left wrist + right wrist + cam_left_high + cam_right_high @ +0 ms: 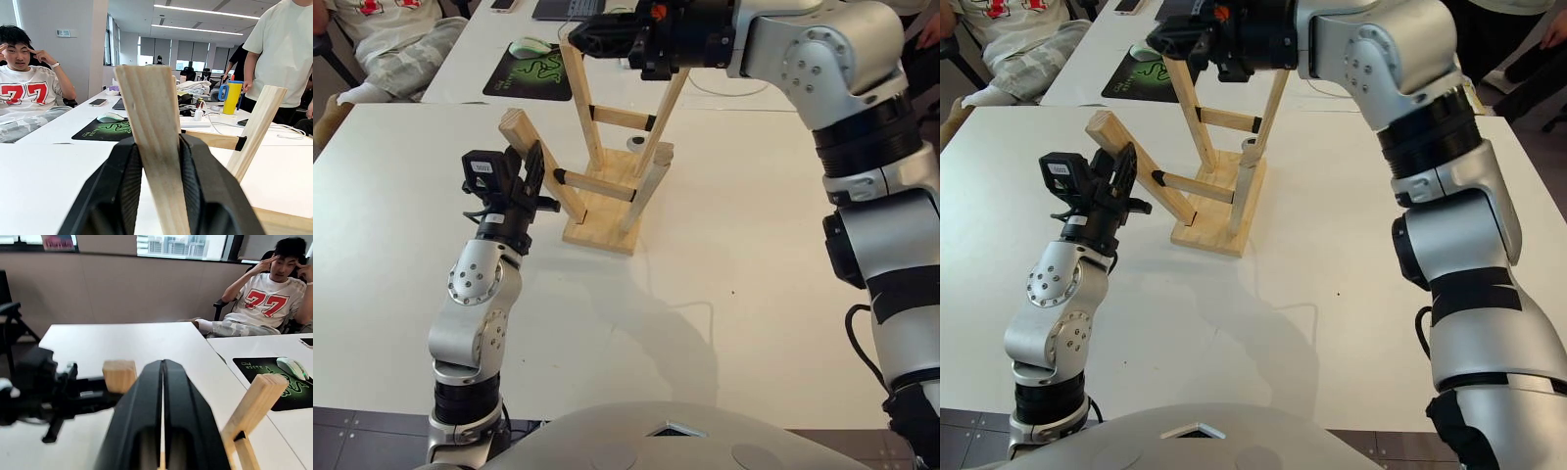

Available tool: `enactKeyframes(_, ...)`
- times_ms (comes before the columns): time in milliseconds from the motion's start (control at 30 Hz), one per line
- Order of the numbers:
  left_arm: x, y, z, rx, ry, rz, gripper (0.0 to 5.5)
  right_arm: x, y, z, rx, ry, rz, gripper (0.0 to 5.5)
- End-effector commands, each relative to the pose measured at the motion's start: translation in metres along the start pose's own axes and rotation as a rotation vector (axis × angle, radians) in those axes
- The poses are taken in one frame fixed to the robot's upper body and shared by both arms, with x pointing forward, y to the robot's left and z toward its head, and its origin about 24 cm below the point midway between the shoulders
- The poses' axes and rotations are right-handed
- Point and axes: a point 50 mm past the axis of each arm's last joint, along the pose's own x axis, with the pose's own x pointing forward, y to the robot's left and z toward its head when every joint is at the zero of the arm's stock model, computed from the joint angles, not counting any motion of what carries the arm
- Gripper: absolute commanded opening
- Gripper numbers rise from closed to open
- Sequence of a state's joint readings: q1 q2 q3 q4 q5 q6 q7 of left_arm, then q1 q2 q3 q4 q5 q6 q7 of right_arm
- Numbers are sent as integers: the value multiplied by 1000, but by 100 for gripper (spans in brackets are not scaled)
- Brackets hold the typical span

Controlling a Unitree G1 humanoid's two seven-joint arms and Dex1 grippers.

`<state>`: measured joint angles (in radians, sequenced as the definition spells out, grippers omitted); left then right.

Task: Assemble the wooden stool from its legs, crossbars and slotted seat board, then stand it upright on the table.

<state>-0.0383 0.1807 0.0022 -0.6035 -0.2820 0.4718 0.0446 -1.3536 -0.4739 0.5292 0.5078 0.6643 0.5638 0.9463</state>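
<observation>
White table [724, 323] is seen under an upturned stool [607, 186], placed toward 11 o'clock from the table's middle, its seat board [597, 235] lying flat and the legs pointing up. At the stool's 9 o'clock, a tilted leg [517, 132] is clamped between the fingers of the left gripper [536, 174]. At 12 o'clock, above the stool, the right gripper [582, 41] is held at the top of an upright leg [590, 122], its fingers drawn together to a slit; that leg is not pinched. Two crossbars [619, 118] are fitted between the legs.
</observation>
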Motion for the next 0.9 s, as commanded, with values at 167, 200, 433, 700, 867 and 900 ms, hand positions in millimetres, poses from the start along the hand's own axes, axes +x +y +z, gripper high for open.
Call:
enactKeyframes(167,-5,12,-37,74,184,136,106,62,31,24,-602,672,611,0)
enactKeyframes(200,-5,12,-38,71,183,139,106,67,33,21,-608,679,624,0)
enactKeyframes(433,-6,6,-39,57,176,154,106,80,33,5,-630,716,645,0)
enactKeyframes(700,-7,4,-41,51,173,165,106,89,30,13,-670,686,516,0)
enactKeyframes(867,-5,4,-40,52,166,168,106,89,28,0,-660,730,527,0)
enactKeyframes(900,-5,4,-40,52,165,169,106,88,28,-3,-659,742,529,0)
